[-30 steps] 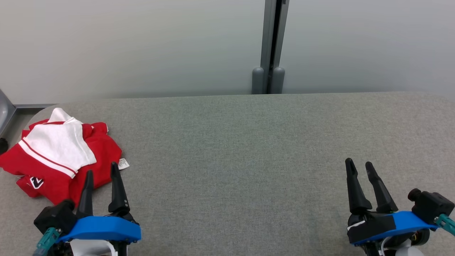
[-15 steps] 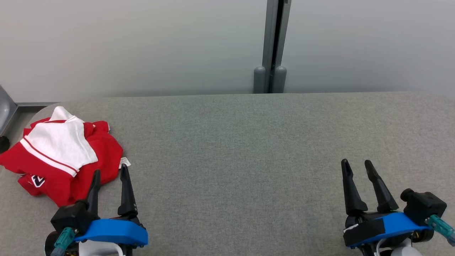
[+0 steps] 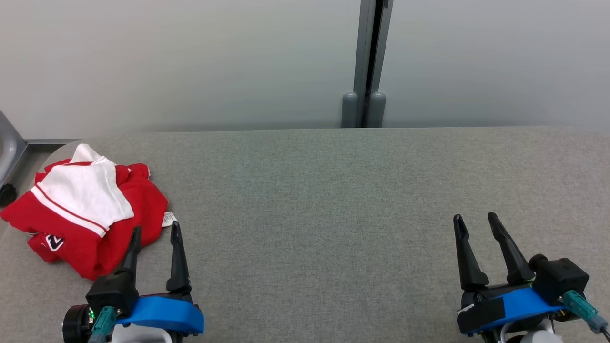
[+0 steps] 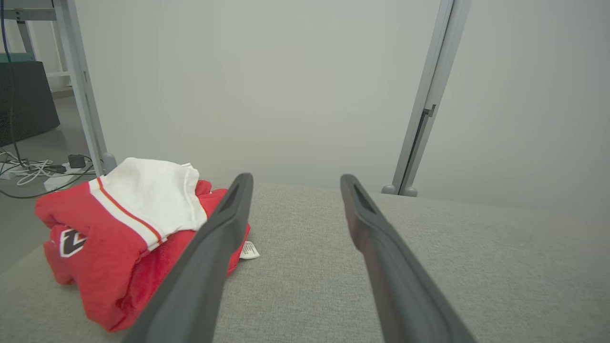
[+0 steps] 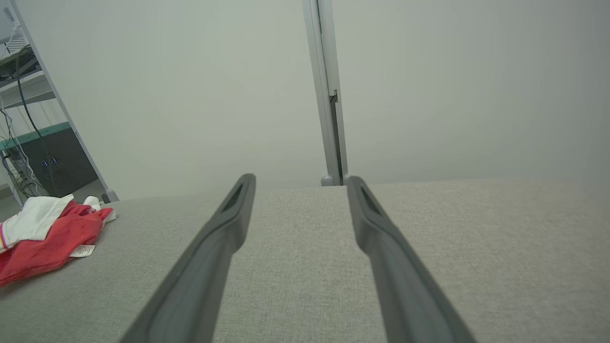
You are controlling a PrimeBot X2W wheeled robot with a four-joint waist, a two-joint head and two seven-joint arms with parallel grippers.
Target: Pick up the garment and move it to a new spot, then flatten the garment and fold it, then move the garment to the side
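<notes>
Your left pincer [image 3: 156, 226] is spread wide and holds nothing. Between its two dark fingers [image 3: 179, 267] you see bare grey table [image 3: 310, 190], and no cloth is caught there. It sits at the table's near left, fingers pointing toward the table's far edge.

The garment [image 3: 86, 209] lies bunched in a heap at the table's left end. It is red cloth with a white panel folded across the top, a thin red stripe along that panel, and a dark badge near its lower fold. Part of it hangs past the table's left edge.

In the head view your pincer's outer finger overlaps the garment's near edge. The left wrist view shows that same finger running in front of the red cloth, so you cannot tell from either view whether it touches. A small white label [image 3: 168, 219] pokes out of the garment onto the table, just beyond the inner fingertip.

Your right pincer [image 3: 475, 216] is also spread and empty. It is at the table's near right — well apart from the garment — with only table fabric under and between its fingers. A grey post [image 3: 366, 62] stands behind the table's far edge, near the middle.
</notes>
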